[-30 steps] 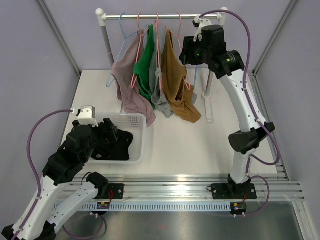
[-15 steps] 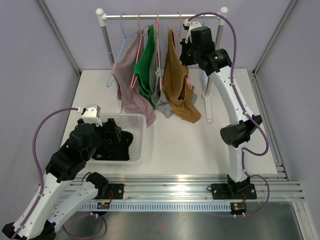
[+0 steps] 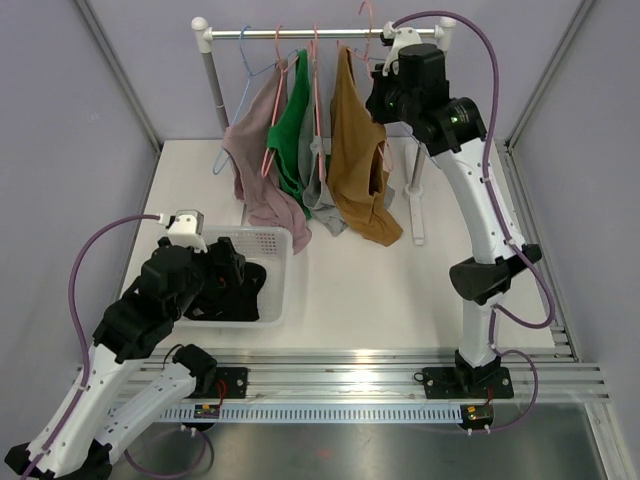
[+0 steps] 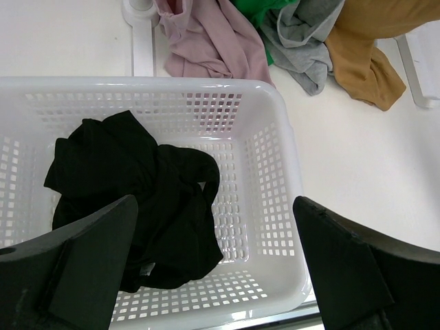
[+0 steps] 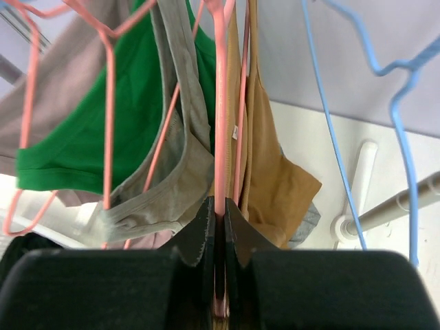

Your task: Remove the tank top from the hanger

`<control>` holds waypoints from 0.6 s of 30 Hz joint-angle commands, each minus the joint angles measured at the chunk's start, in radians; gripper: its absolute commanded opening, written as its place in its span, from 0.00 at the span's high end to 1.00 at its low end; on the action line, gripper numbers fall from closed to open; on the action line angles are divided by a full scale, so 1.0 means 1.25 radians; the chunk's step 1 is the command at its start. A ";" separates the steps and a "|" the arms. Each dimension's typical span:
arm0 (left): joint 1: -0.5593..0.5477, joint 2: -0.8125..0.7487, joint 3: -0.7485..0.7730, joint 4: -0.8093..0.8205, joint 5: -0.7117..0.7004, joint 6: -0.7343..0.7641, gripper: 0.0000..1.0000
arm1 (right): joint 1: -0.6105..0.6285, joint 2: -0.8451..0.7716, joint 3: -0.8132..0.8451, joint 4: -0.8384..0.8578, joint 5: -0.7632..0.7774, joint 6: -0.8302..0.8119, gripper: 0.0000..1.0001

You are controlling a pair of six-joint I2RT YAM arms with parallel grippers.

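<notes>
So the big change: 1 second ago the right gripper [image 5: 216, 210] was already up at the rack by the mustard-brown top's hanger with its jaws apart. Now it's pinched tight on the thin pink wire hanger [image 5: 218, 124] that carries the mustard-brown tank top [image 3: 355, 150]. That top hangs upper middle of the overhead view and sits a bit higher than before. The hanger's hook pokes up past the silver rail [image 3: 260, 33], right at the top edge of the frame. My read is the hanger is being lifted off, so the top is still on it and the actual stripping hasn't started.

The left gripper [image 4: 214, 206] hasn't budged. Its jaws are spread wide over the white plastic mesh basket [image 4: 275, 172], lower left in the overhead, with a crumpled black garment [image 4: 130, 185] inside.

Hard to make out:
- The hook is cut off in the wrist view, and I can't tell from above if it's fully clear of the rail.
- Several pink wires overlap up close, next to the grey top [image 5: 179, 158] and the green top [image 5: 89, 137], so the straps could snag.
</notes>
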 commanded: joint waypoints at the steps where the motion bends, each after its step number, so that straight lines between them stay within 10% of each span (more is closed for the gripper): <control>1: 0.001 -0.015 -0.002 0.050 0.027 0.013 0.01 | 0.006 -0.099 0.011 0.027 0.001 0.010 1.00; 18: -0.057 0.062 0.123 0.194 0.146 -0.046 0.01 | 0.006 -0.657 -0.559 0.036 -0.121 0.059 1.00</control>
